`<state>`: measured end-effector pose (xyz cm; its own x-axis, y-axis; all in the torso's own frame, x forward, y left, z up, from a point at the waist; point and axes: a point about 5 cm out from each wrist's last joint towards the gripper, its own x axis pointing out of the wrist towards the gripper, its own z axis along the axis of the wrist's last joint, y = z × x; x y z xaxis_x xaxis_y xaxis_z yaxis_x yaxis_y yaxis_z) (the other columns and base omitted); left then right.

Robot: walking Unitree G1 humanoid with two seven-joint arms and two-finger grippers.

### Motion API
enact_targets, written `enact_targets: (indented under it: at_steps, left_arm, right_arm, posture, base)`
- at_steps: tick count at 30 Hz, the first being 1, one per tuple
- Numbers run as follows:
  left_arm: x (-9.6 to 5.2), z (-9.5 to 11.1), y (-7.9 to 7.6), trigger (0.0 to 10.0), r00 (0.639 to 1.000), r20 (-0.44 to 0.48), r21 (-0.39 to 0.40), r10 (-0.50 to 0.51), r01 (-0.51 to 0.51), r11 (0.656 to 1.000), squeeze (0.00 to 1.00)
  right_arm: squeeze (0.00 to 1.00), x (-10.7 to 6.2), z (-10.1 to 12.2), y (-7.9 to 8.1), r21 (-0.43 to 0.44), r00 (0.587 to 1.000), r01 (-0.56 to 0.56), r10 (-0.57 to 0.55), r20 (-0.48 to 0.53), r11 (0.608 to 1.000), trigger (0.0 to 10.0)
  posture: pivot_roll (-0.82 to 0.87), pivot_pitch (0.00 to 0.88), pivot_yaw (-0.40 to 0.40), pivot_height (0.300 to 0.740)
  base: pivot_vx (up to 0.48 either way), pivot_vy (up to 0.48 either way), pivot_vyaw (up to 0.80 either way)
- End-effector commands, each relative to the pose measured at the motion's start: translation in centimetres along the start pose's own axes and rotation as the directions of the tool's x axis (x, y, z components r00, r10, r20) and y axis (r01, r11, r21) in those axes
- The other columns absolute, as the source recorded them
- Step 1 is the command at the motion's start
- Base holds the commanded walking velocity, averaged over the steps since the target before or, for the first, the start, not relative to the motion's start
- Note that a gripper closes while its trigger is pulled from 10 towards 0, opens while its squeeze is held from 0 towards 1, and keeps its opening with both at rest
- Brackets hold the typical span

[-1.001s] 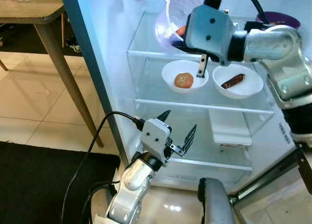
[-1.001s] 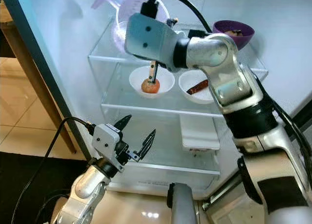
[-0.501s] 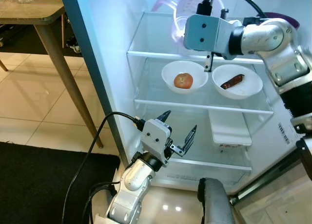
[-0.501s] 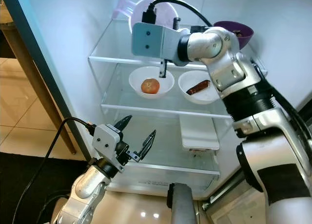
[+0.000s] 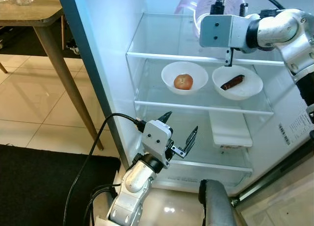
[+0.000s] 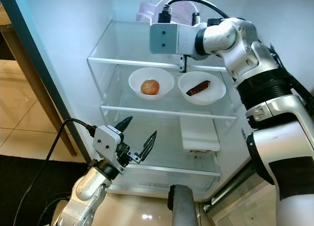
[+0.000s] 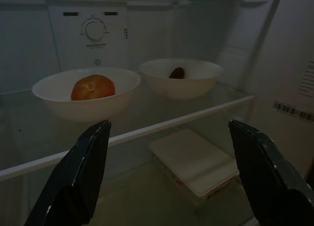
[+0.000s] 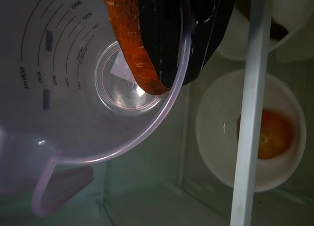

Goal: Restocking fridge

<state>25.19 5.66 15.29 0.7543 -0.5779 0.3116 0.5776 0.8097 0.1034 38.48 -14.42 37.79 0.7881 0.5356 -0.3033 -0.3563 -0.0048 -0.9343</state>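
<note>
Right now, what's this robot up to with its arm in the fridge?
It is restocking the open fridge. Its right gripper is up at the top shelf, pinching the rim of a clear measuring jug that has a carrot in it. On the shelf below sit two white bowls, one with a tomato, the other with a dark brown piece of food. A flat white container lies lower down. The left gripper hovers open in front of the lower shelf, holding nothing.

open fridge (image 5: 113,44), 2 bowls (image 5: 184,77), left gripper (image 5: 179,133)
</note>
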Motion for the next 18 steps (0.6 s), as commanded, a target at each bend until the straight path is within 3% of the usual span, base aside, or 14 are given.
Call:
enact_targets:
  at_steps: [1,9,18]
  left_arm:
    - [-0.1,-0.3,-0.4,10.0,1.000,-0.010,-0.005,-0.003,0.003,1.000,0.00]
    - [-0.1,-0.3,-0.4,10.0,1.000,-0.009,-0.007,-0.003,0.003,1.000,0.00]
    - [-0.1,-0.4,-0.4,10.0,1.000,-0.010,-0.007,-0.003,0.003,1.000,0.00]
  right_arm:
    - [0.00,-0.4,-0.4,-0.3,-0.015,0.999,-0.027,0.027,-0.025,1.000,0.0]
    - [0.00,-1.5,-0.9,-1.2,-0.016,0.996,-0.080,0.079,-0.033,0.997,0.0]
    - [0.00,-3.4,-1.8,-1.3,0.016,0.967,-0.253,0.254,-0.035,0.967,0.0]
  posture:
    - [-0.03,0.105,-0.033,0.369]
    - [-0.03,0.106,-0.030,0.369]
    - [-0.04,0.107,-0.029,0.369]
  base:
    - [0.000,0.000,0.00]
    - [0.000,0.000,0.00]
    - [0.000,0.000,0.00]
